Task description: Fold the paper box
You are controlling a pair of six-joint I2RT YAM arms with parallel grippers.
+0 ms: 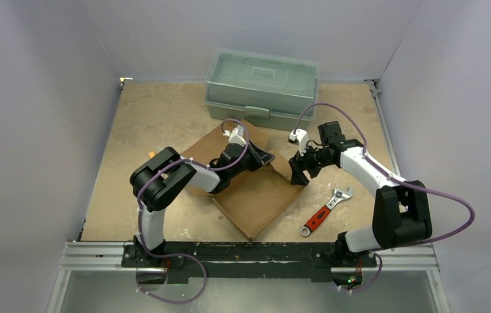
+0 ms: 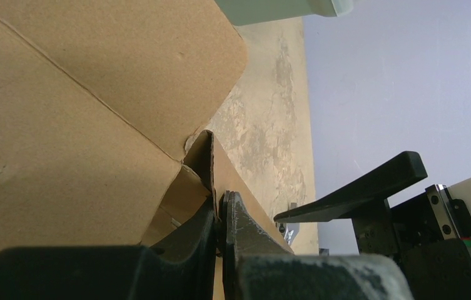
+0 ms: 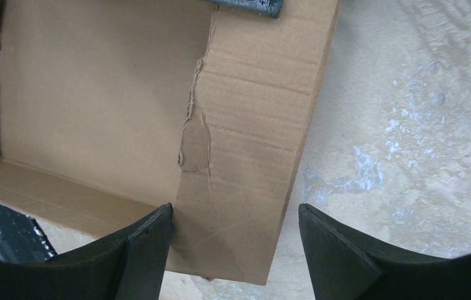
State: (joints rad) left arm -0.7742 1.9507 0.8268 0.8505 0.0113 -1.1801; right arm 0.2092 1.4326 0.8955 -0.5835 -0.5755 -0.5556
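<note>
The paper box (image 1: 255, 195) is a brown corrugated cardboard sheet lying in the middle of the table, partly raised at its far side. My left gripper (image 1: 263, 157) is shut on an upright flap edge of the box (image 2: 211, 164), its two fingers (image 2: 245, 225) pinching the cardboard. My right gripper (image 1: 298, 173) is open and hovers over the box's right side flap (image 3: 251, 156), one finger on each side of that flap's corner. In the left wrist view, the right gripper's dark finger (image 2: 358, 190) shows close by.
A grey-green plastic toolbox (image 1: 262, 88) stands at the back, just behind the cardboard. A red-handled adjustable wrench (image 1: 325, 212) lies on the table to the right of the box, near the right arm's base.
</note>
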